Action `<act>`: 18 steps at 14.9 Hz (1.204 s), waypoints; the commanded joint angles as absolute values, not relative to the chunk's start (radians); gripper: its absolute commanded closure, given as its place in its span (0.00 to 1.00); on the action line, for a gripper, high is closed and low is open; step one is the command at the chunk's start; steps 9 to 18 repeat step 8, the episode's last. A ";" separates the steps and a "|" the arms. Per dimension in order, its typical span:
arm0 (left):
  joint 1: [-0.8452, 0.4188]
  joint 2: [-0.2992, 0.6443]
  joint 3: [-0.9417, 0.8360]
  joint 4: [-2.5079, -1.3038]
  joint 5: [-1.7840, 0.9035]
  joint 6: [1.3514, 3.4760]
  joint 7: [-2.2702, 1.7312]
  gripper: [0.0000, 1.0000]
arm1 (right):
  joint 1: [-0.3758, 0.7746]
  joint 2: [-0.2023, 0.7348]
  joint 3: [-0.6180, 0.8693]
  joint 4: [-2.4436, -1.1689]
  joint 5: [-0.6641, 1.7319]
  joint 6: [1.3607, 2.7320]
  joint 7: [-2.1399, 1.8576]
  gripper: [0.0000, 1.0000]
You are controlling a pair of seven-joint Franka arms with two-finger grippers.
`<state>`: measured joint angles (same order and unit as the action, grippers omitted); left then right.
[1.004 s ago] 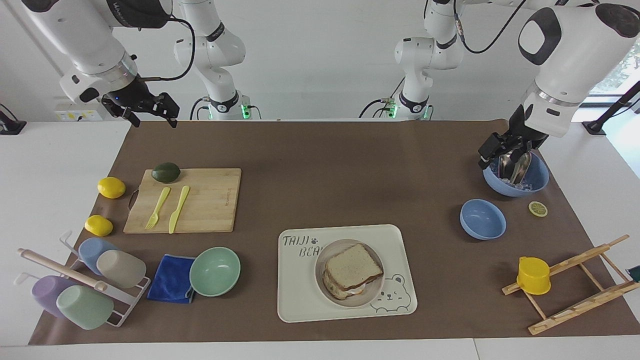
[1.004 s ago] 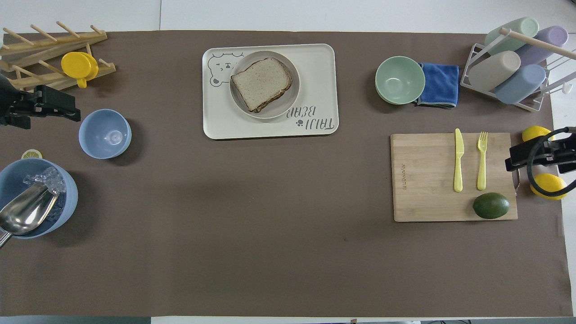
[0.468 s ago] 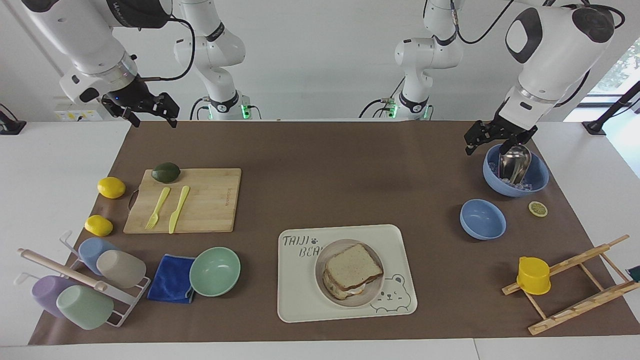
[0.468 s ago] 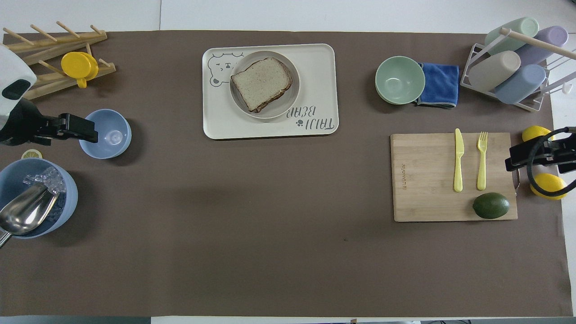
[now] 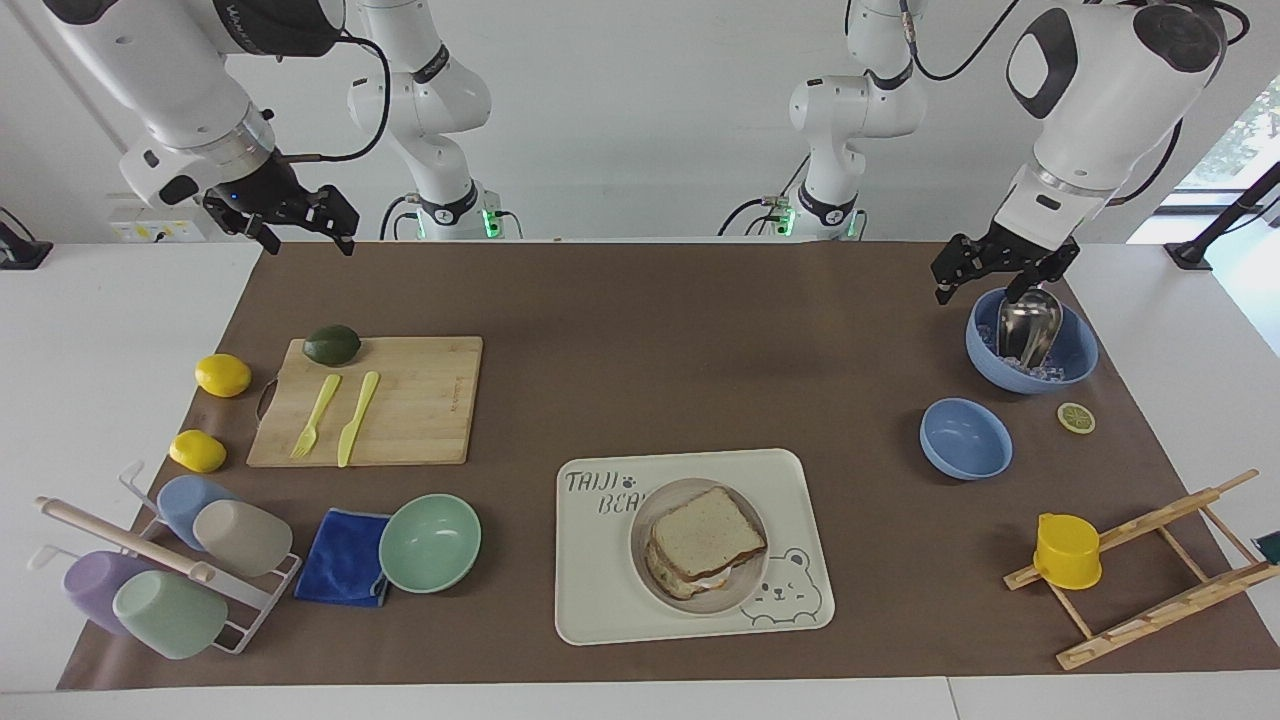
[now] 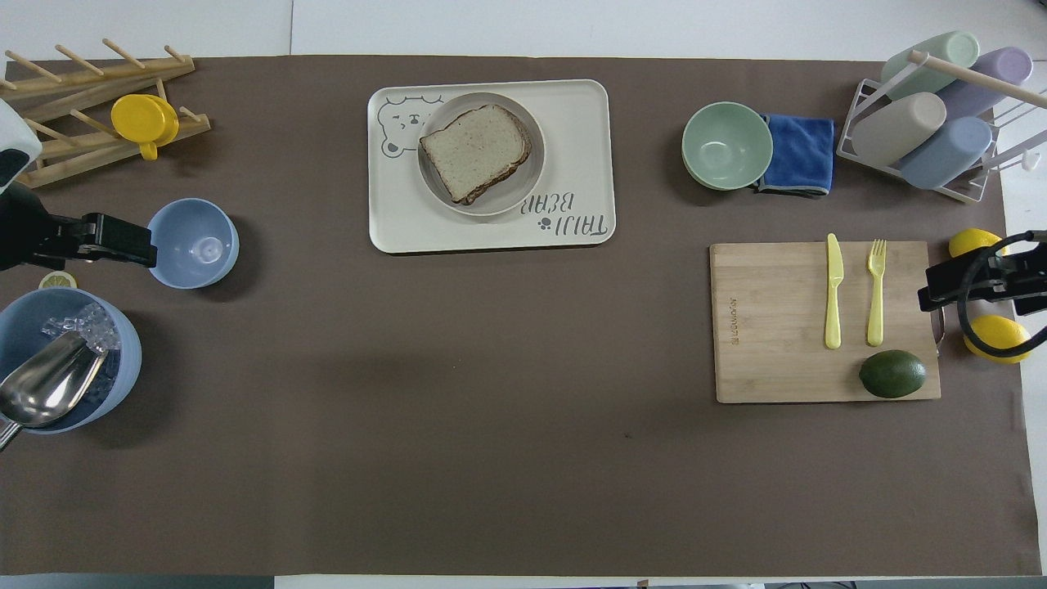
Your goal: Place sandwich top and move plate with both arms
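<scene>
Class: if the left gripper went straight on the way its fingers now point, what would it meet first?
Probably the small empty blue bowl: the left gripper hangs well above its rim, pointing down. Depth is unclear, so it might strike the brown mat beside it.

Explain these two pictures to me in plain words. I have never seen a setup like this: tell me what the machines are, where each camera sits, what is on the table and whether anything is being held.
These are two white robot arms, each ending in a black two-finger gripper. One camera faces them from across the table; the other looks down from above their end, so the two views are half a turn apart.

The left gripper hangs over the small blue bowl, next to the big one holding ice and a metal scoop. The right gripper waits over the table edge near the cutting board. Both are open and hold nothing.

In the middle lies a cream tray with a bear drawing. On it sits the plate, with the sandwich top already on the sandwich. Around it lie bowls, cups in a rack, lemons and an avocado.
</scene>
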<state>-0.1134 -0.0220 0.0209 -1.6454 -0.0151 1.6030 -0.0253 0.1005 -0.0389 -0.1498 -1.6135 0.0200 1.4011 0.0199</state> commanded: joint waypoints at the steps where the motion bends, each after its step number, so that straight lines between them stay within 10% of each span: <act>1: -0.100 -0.032 0.008 -1.618 0.005 1.569 -0.011 0.00 | 0.100 -0.044 -0.149 -1.623 0.014 1.397 0.011 0.00; 18: -0.100 -0.032 0.008 -1.611 0.005 1.571 -0.011 0.00 | 0.100 -0.044 -0.147 -1.621 0.014 1.397 0.011 0.00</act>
